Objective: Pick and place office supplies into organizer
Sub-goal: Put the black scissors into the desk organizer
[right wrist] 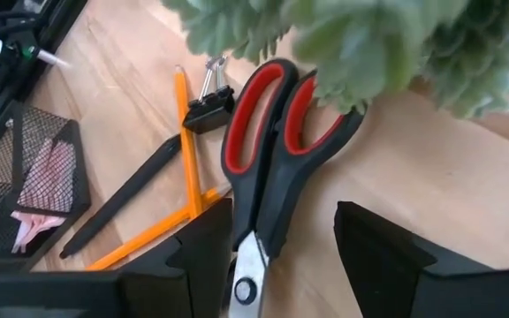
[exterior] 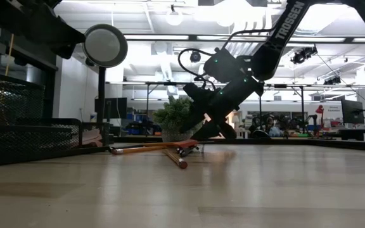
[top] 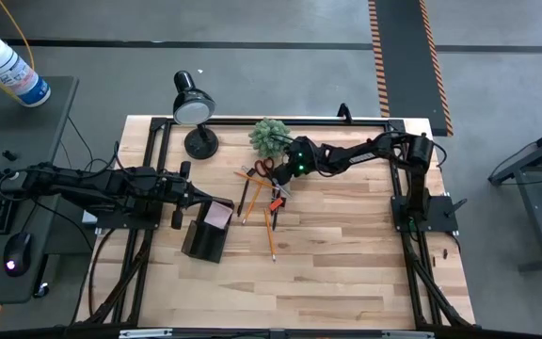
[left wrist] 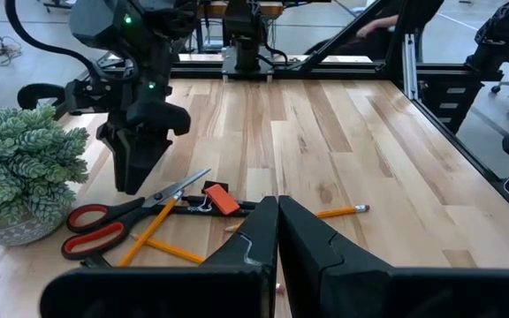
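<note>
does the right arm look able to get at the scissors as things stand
Probably yes: the right gripper hangs over the scissors with jaws open astride the blades, nothing between. The plant crowds the handles only.

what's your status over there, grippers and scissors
Right gripper open, straddling scissors on table. Left gripper shut by organizer. Plant crowds scissor handles.

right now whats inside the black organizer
The organizer holds a pale pink sticky-note pad in one mesh compartment. Its other compartments are cut off in the right wrist view and too dark from above to tell.
</note>
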`<state>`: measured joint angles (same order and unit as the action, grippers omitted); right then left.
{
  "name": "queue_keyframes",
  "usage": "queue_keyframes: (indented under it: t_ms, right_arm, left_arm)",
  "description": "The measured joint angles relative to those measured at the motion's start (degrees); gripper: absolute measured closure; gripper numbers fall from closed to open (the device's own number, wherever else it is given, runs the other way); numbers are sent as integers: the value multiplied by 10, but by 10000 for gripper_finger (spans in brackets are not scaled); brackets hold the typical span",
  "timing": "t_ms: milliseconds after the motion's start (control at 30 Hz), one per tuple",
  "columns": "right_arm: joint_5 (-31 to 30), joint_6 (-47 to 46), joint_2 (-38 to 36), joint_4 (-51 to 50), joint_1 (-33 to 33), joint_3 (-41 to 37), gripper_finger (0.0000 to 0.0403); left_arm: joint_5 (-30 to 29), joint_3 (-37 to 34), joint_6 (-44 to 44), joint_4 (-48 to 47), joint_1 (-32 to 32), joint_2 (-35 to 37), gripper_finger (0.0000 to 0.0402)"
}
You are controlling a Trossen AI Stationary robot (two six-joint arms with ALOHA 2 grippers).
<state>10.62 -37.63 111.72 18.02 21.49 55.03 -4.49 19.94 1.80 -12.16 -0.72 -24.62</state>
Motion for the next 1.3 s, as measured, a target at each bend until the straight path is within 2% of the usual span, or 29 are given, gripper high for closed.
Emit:
queue_keyframes:
  t_ms: [333, 700, 867, 1000, 1200, 1300]
  right_arm:
    - [14, -23, 53, 78, -2, 4, 213]
    - [29, 6, 105, -8, -12, 84, 231]
    - [29, 9, 121, -15, -15, 93, 233]
    - [16, 24, 123, -23, -23, 93, 263]
    - [14, 49, 123, -26, -36, 92, 352]
    - [16, 53, 123, -27, -38, 92, 360]
  left_arm:
    - [0, 0, 0, -1, 0, 0, 401]
    - [0, 0, -1, -3, 0, 0, 401]
    - [0, 0, -1, -8, 0, 0, 401]
    - [0, 0, -1, -14, 0, 0, 401]
    - [0, 0, -1, -14, 0, 0, 401]
    - [0, 0, -1, -14, 0, 0, 401]
